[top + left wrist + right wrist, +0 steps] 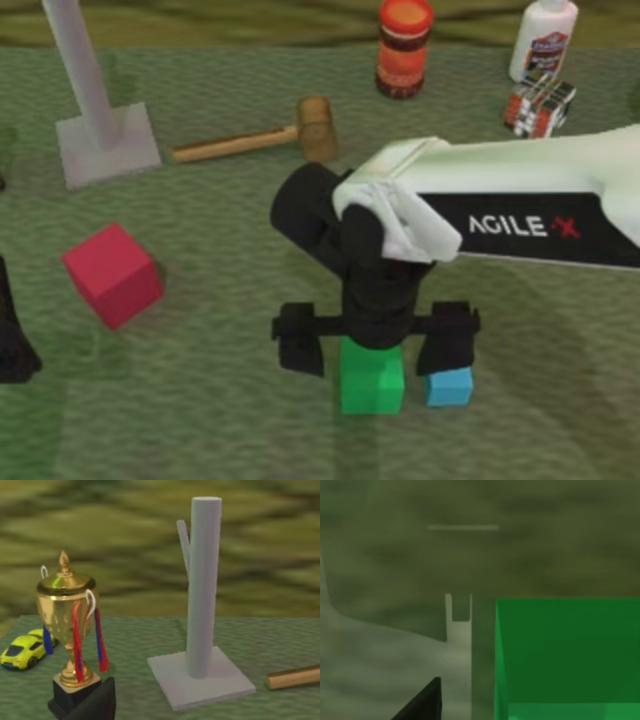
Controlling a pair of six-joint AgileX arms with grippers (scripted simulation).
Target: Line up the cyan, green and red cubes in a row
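While right gripper [372, 352] straddles it, green cube [371, 381] plain matte.

Open cloth between red cube [112, 274] and green cube [371, 377].

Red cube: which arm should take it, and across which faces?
The red cube lies alone at the table's left, turned diagonally. Probably come straight down with the left gripper, wrist rotated to match, pinching two opposite side faces. The right gripper is occupied over the green cube.

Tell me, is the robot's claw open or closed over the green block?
Open: the right gripper hangs over the green cube with fingers spread wide either side.
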